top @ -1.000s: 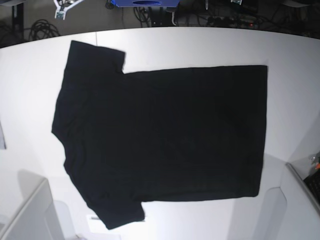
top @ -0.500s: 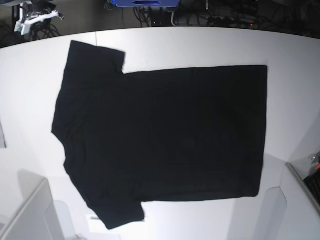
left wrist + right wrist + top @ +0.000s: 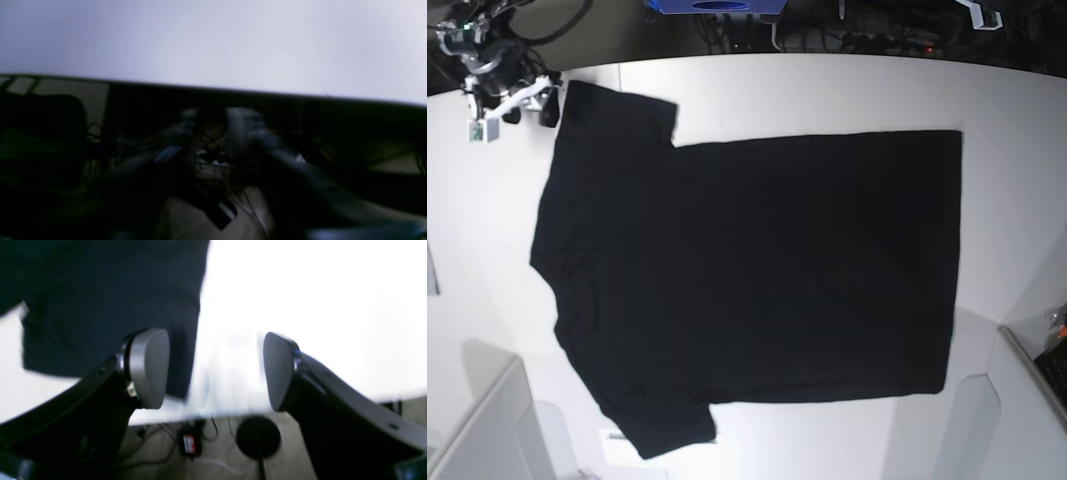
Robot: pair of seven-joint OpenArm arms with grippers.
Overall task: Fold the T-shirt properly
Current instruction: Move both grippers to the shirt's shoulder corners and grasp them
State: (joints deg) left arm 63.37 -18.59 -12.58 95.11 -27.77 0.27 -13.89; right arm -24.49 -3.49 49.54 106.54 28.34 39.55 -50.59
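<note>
The black T-shirt [image 3: 757, 270] lies spread flat on the white table [image 3: 827, 90], collar to the left and hem to the right. My right gripper [image 3: 530, 108] hovers open at the table's far left, just left of the far sleeve [image 3: 617, 115]. In the right wrist view its fingers [image 3: 148, 368] stand wide apart with nothing between them, the right gripper [image 3: 213, 370] over the table edge and the sleeve [image 3: 100, 300] just beyond the left finger. The left wrist view is blurred: my left gripper [image 3: 213, 133] shows two dim fingers with a gap, off the table's far edge.
Grey box shapes stand at the near left [image 3: 477, 420] and near right [image 3: 1027, 400] corners. A blue object [image 3: 717, 5] and cables lie beyond the far edge. A white part of the left arm [image 3: 982, 12] shows at the top right.
My right gripper came over from beyond the far edge to the far sleeve's corner and opened. The left arm's white part shifted right along the top edge. The T-shirt has not moved.
</note>
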